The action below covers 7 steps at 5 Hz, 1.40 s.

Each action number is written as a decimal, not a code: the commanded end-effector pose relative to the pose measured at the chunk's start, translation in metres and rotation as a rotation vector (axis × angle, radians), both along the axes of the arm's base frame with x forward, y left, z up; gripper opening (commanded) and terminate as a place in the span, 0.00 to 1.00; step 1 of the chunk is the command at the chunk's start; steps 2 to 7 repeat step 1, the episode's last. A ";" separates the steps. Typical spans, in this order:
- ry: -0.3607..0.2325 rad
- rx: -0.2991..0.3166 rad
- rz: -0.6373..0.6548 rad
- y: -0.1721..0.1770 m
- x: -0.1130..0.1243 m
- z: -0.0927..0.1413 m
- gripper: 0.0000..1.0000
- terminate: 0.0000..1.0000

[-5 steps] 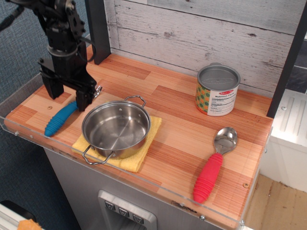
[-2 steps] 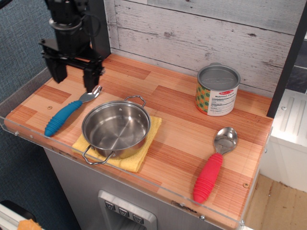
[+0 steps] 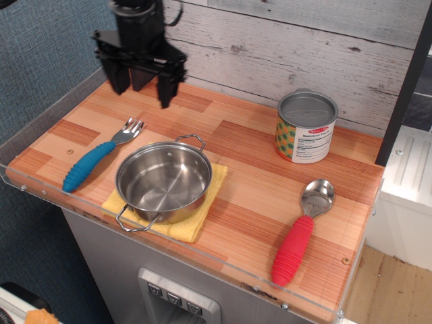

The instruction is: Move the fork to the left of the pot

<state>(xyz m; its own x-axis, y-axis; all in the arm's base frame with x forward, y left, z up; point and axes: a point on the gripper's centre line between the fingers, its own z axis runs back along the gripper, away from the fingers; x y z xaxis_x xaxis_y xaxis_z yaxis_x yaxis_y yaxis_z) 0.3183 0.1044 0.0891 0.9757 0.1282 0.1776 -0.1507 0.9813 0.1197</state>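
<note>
Fork first: the toy fork with the ribbed blue handle and short shiny tines [image 3: 96,157] lies flat on my wooden-plank bench [image 3: 250,145], near its left edge, just beside the shallow round steel pot with two wire loop handles [image 3: 163,181] and to the left of it. Its tines point to the back right and do not touch the pot. The pot sits on a yellow cloth [image 3: 196,214], most of which is hidden under it. My black gripper [image 3: 140,76] hangs above the back left of the bench, well apart from the fork; its jaws are spread and hold nothing, and my arm above them is cut off by the top edge. A labelled tin can [image 3: 306,126] stands at the back right; its label has printing too small for me to read. A red-handled spoon with a shiny bowl [image 3: 302,230] lies toward the front right.
</note>
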 end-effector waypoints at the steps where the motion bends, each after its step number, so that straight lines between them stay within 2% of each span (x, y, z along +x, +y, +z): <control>1: -0.140 -0.025 -0.060 -0.042 0.027 0.039 1.00 1.00; 7: -0.140 -0.025 -0.060 -0.042 0.027 0.039 1.00 1.00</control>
